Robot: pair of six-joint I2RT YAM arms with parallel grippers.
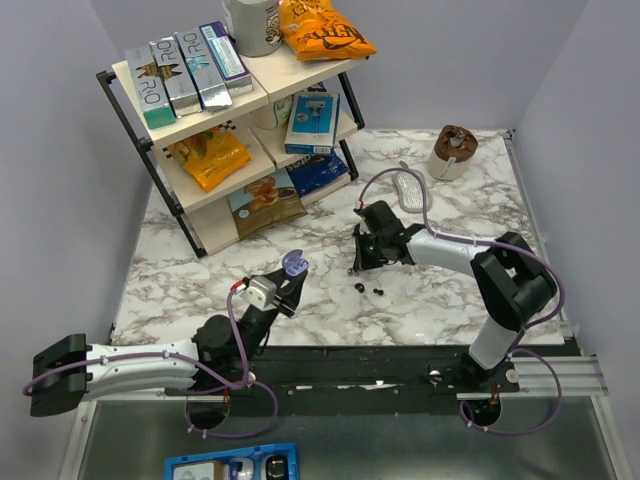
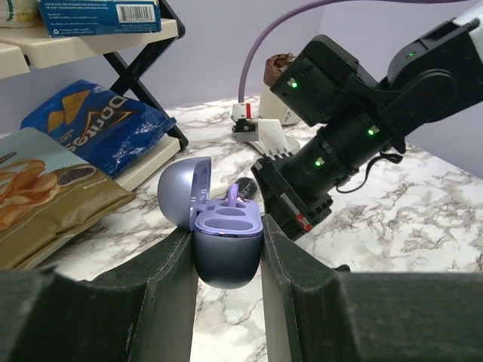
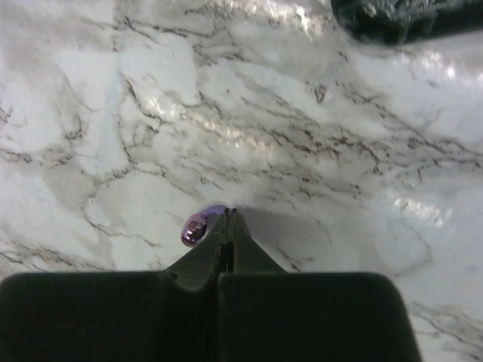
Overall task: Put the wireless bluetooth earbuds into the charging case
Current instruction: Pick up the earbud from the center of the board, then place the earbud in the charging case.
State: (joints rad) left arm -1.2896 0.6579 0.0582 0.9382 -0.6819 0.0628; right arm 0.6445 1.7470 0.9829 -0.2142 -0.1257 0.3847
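Note:
The charging case (image 2: 226, 260), dark blue with a lavender inside and its lid tipped open, is clamped upright between the fingers of my left gripper (image 2: 225, 241), which holds it above the marble. The same case (image 1: 293, 264) shows left of centre in the top view. Its near socket is empty; something purple stands at the far one. My right gripper (image 3: 229, 213) is down at the table, jaws together. A shiny purple earbud (image 3: 194, 228) juts out left of its fingertips, its edge apparently pinched there. The right gripper (image 1: 357, 265) sits just right of the case.
A black-framed shelf rack (image 1: 200, 150) with snack bags and boxes fills the back left. A brown cup (image 1: 453, 152) and a white flat object (image 1: 408, 190) sit at the back right. Small black bits (image 1: 378, 291) lie on the marble near the right gripper.

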